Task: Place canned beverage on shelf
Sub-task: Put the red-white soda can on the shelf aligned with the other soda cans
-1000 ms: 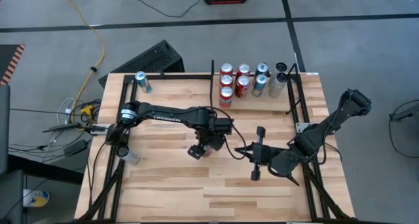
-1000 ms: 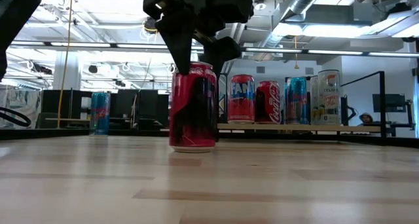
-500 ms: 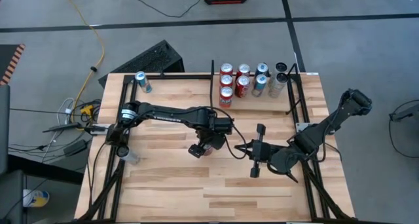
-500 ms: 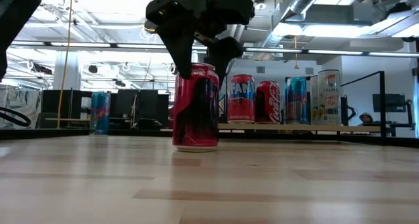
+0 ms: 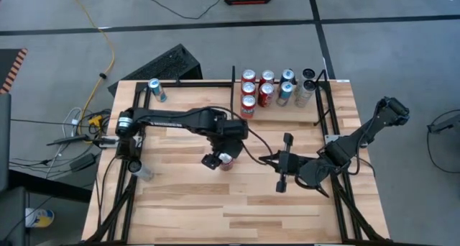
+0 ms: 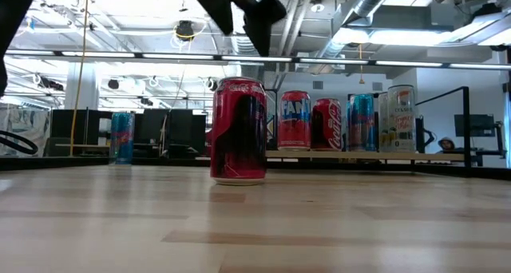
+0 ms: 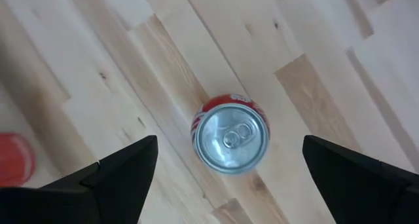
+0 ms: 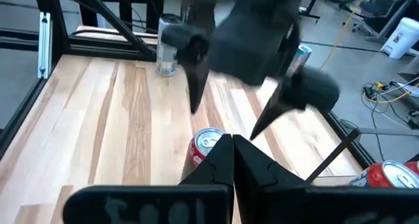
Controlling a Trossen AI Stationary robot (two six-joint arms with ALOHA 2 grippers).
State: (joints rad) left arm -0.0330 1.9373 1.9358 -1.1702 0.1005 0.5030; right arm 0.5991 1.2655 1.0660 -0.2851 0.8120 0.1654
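Lifted my left gripper (image 7: 229, 168) clear of the can (image 5: 226, 161), fingers apart, can upright mid-table, well short of the shelf (image 5: 284, 111); right gripper (image 8: 232, 160) waited shut nearby; a regrip wanted low, centred, square jaws.

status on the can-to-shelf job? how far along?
Done: several cans already stand in the shelf bay. In hand: nothing. The left hand hangs open above the red can, which stands upright on the table outside the bay. The right hand waits shut nearby. Left: regrasp and shelve that can.
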